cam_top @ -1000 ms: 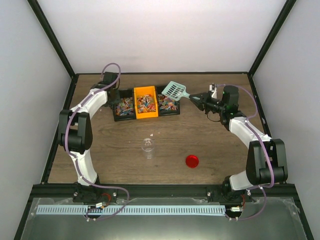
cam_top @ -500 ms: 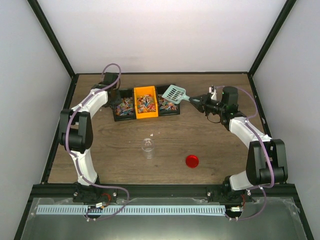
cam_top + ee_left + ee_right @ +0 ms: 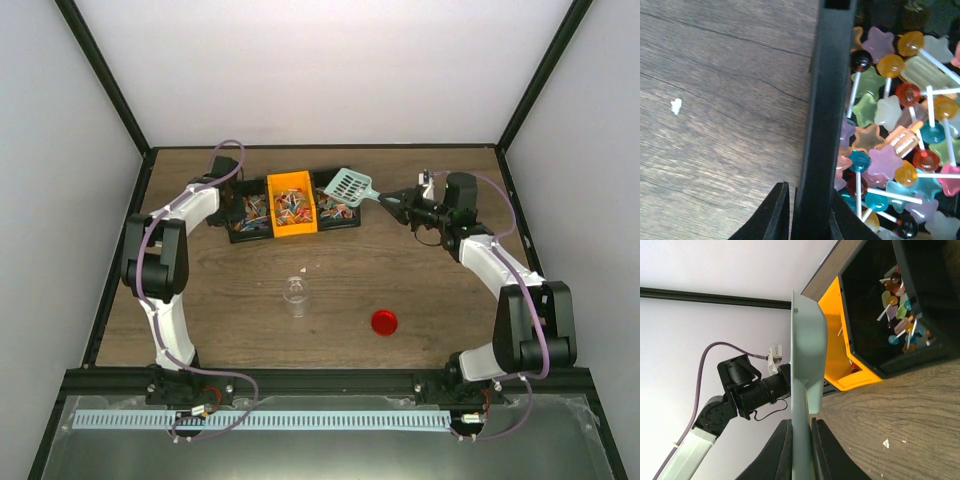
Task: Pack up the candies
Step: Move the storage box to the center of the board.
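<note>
**Two arms meet at the candy tray**

The right gripper pinches the handle of a pale teal slotted plastic scoop, fingers pressed to both its sides. The scoop's head hangs over the right end of a long black plastic tray at the far side of the wooden table.

The candies, translucent stars and balls on white sticks in red, blue, yellow and purple, lie heaped in the tray's black end compartments and in the orange plastic bin set in its middle.

The left gripper straddles the tray's left end wall, one finger outside and one on the candy side. Its jaws stand narrow, but a thin sliver seems to show beside the outer finger, so a firm clamp cannot be told.

Only the overhead view shows the small clear cup standing mid-table and the round red lid to its right, both well apart from the tray. Both wrist views show the white sticks and a small white scrap on the wood.
</note>
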`<state>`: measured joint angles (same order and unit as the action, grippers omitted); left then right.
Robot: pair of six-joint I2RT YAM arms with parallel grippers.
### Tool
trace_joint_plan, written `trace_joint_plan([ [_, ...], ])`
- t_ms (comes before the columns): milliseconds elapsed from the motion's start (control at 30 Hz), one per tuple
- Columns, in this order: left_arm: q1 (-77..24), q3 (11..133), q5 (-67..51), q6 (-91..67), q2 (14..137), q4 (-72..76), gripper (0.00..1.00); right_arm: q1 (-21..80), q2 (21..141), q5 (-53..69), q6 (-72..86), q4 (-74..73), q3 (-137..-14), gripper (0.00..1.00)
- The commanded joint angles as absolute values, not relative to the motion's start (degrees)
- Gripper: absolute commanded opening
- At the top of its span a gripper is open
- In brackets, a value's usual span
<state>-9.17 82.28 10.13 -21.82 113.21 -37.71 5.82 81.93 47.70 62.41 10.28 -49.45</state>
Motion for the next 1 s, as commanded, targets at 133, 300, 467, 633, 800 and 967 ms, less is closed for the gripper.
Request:
trace_joint_plan([
  [133,-10.08,78.81,6.43,-26.73,110.54,-36.62,0.07,6.06,80.11,47.22,62.49,11.08,-48.29,0.01],
  [300,-11.29,75.51,5.66,-32.55,107.03,-36.53,0.05,6.15,80.03,46.06,62.63,10.33,-47.88,0.01],
  [467,-14.27,71.47,4.99,-37.36,102.71,-35.82,0.04,6.45,80.79,41.39,60.93,2.94,-50.32,0.01],
  [633,-16.76,68.92,4.63,-40.47,101.61,-36.24,0.04,7.12,82.19,33.49,60.48,-6.73,-53.7,0.01],
  [800,-18.43,66.21,5.53,-44.01,99.45,-36.18,0.04,8.73,84.27,26.45,63.0,-14.25,-59.38,0.01],
  [967,-19.41,63.32,5.8,-46.27,97.49,-35.6,0.04,9.91,87.49,21.5,64.8,-24.1,-67.33,0.01],
])
